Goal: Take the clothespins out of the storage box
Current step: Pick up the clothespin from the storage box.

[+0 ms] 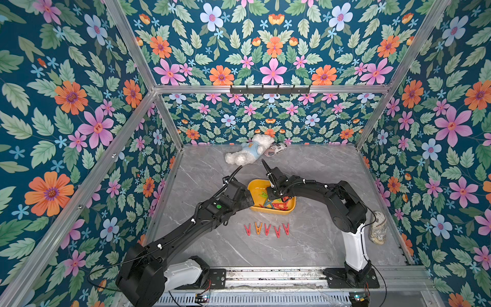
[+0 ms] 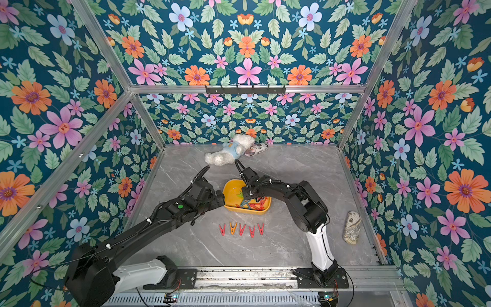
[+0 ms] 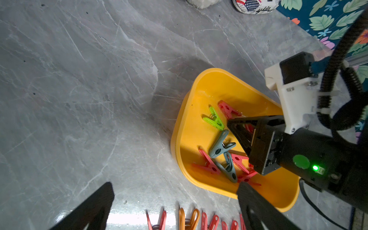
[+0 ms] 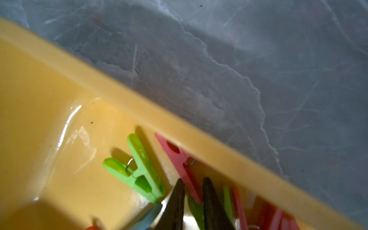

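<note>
Trouble, I judge, comes mostly from the tangle. The left hand (image 3: pixel 175 185) hangs with fingers (image 3: pixel 95 207) spread wide just beside the storage box (image 1: pixel 276 210), holding nothing, so this glossy yellow tray with rounded corners, which seems light, can slide on the smooth marbled table (image 1: pixel 305 247). Five clothespins (image 1: pixel 267 229) lie in a row in front of the box. Other clothespins (image 3: pixel 221 147) lie crossed inside it, hard slippery A-shaped plastic with thin wire springs that may hook a neighbour. The right hand (image 4: pixel 193 179) is down in the box, fingers (image 4: pixel 175 203) nearly together on both sides of a red clothespin (image 4: pixel 179 157) beside the wall. Whether they pinch it I cannot tell, and its thin leg may slip out.
</note>
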